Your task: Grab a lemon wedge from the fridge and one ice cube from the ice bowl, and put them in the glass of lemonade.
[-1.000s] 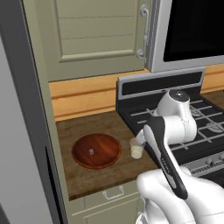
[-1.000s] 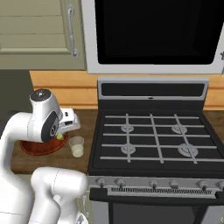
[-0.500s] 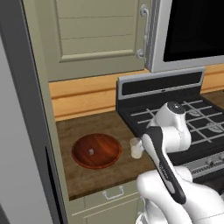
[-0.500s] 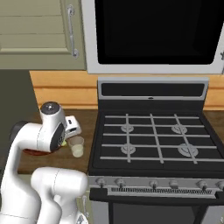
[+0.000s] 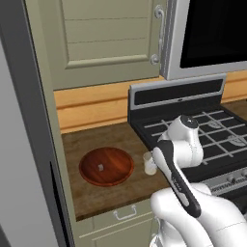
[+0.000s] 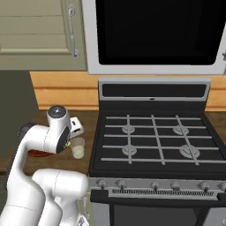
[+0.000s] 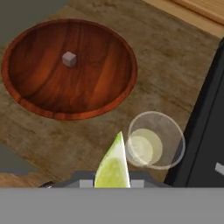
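In the hand view, a yellow-green lemon wedge (image 7: 113, 164) stands at the bottom edge, with my gripper (image 7: 113, 177) shut on it. Just to its right is the glass of lemonade (image 7: 155, 140), seen from above. The glass (image 5: 150, 163) stands on the wooden counter beside the stove, and the right base view shows it (image 6: 78, 148) under my hand. The reddish-brown ice bowl (image 7: 100, 74) lies to the left of the glass with one pale ice cube (image 7: 69, 58) in it. From the left base view, the bowl (image 5: 89, 171) and the cube (image 5: 100, 167) are visible. The grey fridge (image 5: 24, 144) stands at the left.
A black gas stove (image 6: 154, 137) borders the counter on the right, close to the glass. Above it hangs a microwave (image 6: 154, 35), and beige cabinets (image 5: 106, 43) hang over the counter. A wooden backsplash (image 5: 91, 108) runs behind the bowl.
The arm has come down and a little toward the glass with the lemon wedge in the gripper. Bowl, ice cube and glass have not moved.
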You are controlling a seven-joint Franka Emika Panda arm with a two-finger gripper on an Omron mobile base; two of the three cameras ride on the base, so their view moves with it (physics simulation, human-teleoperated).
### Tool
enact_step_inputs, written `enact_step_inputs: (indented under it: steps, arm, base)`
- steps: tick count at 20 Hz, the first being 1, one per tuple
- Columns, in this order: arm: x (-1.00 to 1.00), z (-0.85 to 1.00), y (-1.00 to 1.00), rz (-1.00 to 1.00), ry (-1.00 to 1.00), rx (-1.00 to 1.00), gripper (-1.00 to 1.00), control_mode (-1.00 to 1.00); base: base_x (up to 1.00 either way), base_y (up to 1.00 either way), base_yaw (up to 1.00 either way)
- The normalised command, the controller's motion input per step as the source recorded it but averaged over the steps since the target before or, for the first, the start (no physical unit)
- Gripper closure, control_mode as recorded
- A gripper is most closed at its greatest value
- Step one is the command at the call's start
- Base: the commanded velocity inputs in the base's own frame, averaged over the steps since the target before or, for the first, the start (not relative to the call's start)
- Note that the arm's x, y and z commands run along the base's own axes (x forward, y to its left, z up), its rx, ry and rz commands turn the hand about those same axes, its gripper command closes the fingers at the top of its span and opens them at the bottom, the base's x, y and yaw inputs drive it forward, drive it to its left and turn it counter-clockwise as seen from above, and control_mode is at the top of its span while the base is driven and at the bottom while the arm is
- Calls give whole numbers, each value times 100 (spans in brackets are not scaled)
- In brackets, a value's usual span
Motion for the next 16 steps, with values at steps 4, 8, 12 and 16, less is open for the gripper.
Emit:
enact_step_inputs:
  steps: [4,8,12,16]
  arm:
    - [24,-9,-2,12,0,0,100,-100]
    - [23,-29,0,13,2,0,100,-100]
    - [3,-42,0,11,6,-2,100,-100]
    - [23,-13,0,8,1,0,100,-100]
  base:
    - [0,0,0]
    - [0,0,0]
    - [0,0,0]
    - [0,0,0]
